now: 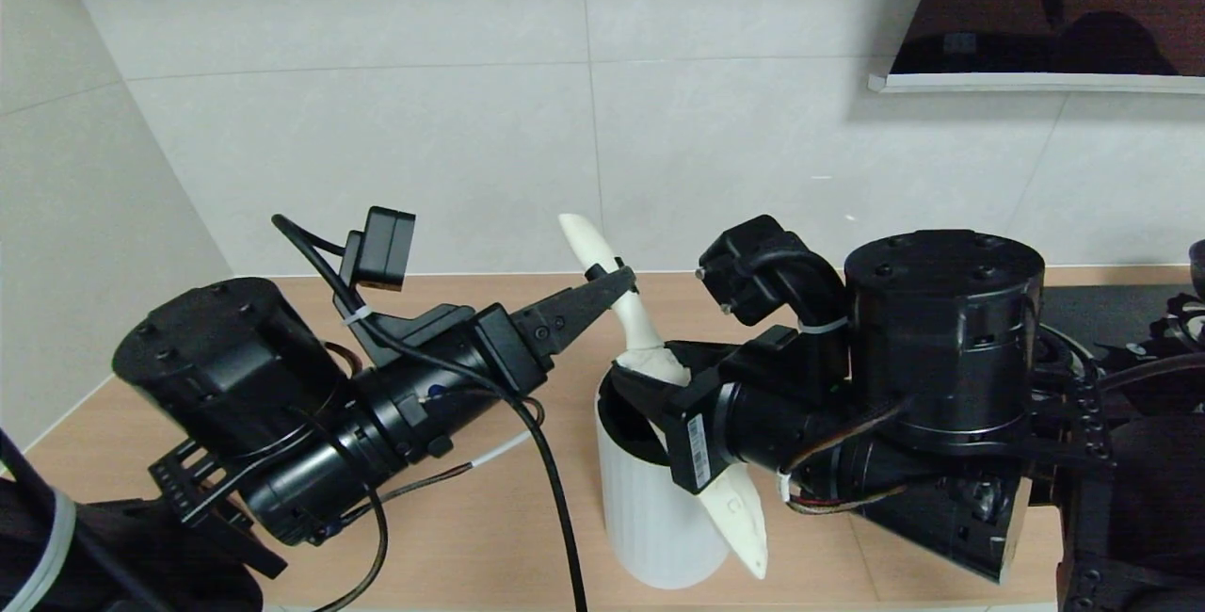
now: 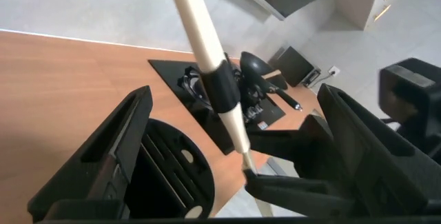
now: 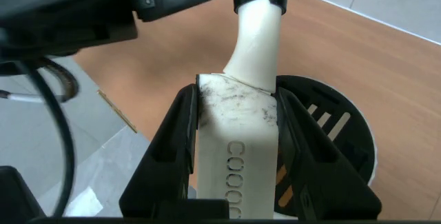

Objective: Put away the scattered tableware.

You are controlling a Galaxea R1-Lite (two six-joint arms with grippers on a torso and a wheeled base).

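Observation:
A white knife stands tilted over a white ribbed utensil holder point(image 1: 659, 518) with a black slotted insert point(image 3: 331, 114). My right gripper point(image 1: 664, 375) is shut on the knife's blade point(image 3: 238, 162), just above the holder's mouth. Up on the handle point(image 2: 196, 24) is my left gripper point(image 1: 617, 284), near a black band. In the left wrist view my left gripper point(image 2: 234, 89) stands open, its fingers wide on either side of the handle. The blade's lower tip point(image 1: 748, 537) hangs down in front of the holder.
The holder stands on a wooden counter point(image 1: 527, 518) against a grey tiled wall. At the right lies a black cooktop point(image 1: 1111, 311) with dark utensils on it point(image 2: 258, 72). A dark range hood point(image 1: 1036, 28) hangs at the upper right.

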